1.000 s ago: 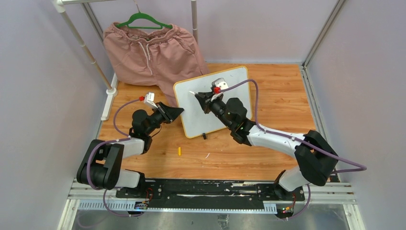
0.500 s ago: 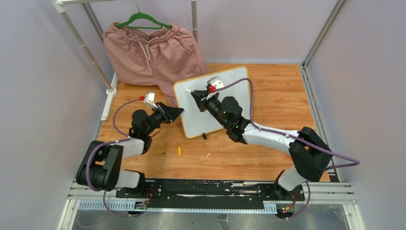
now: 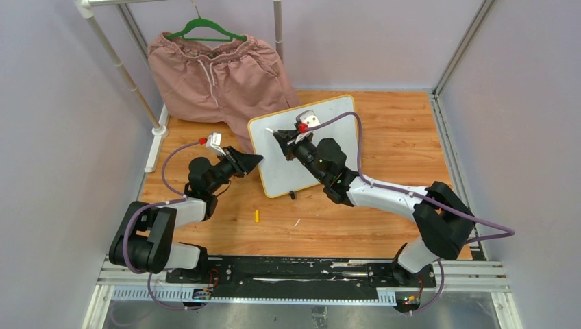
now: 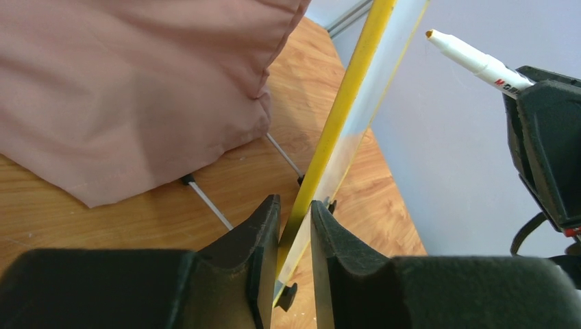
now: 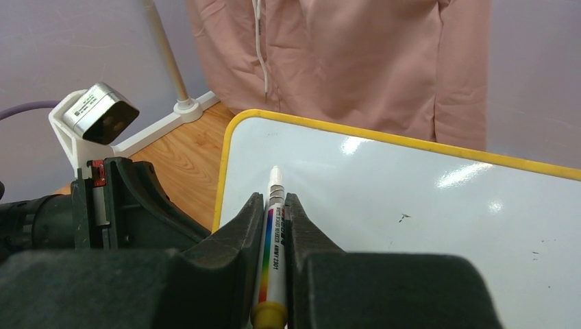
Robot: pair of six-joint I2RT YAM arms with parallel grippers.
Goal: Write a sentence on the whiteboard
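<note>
The whiteboard (image 3: 277,175), white with a thin yellow frame, stands tilted on the wooden table. My left gripper (image 3: 257,158) is slightly open around its left edge; in the left wrist view the yellow frame (image 4: 342,110) runs between the two black fingers (image 4: 294,205). My right gripper (image 3: 279,137) is shut on a white marker (image 5: 273,240), whose tip sits near the board's upper left corner (image 5: 425,205). The marker (image 4: 473,60) also shows in the left wrist view, with an orange tip. The sentence is out of view; the visible white face shows only tiny specks.
Pink shorts (image 3: 219,75) hang on a green hanger from a white rack (image 3: 127,75) at the back left, close behind the board. A small yellow cap (image 3: 257,216) and a white scrap (image 3: 297,223) lie on the table in front. A black clip foot (image 3: 292,195) holds the board's lower edge.
My right gripper with the marker has moved slightly left along the board toward its upper left corner, then held still. The left gripper and the board have not moved.
</note>
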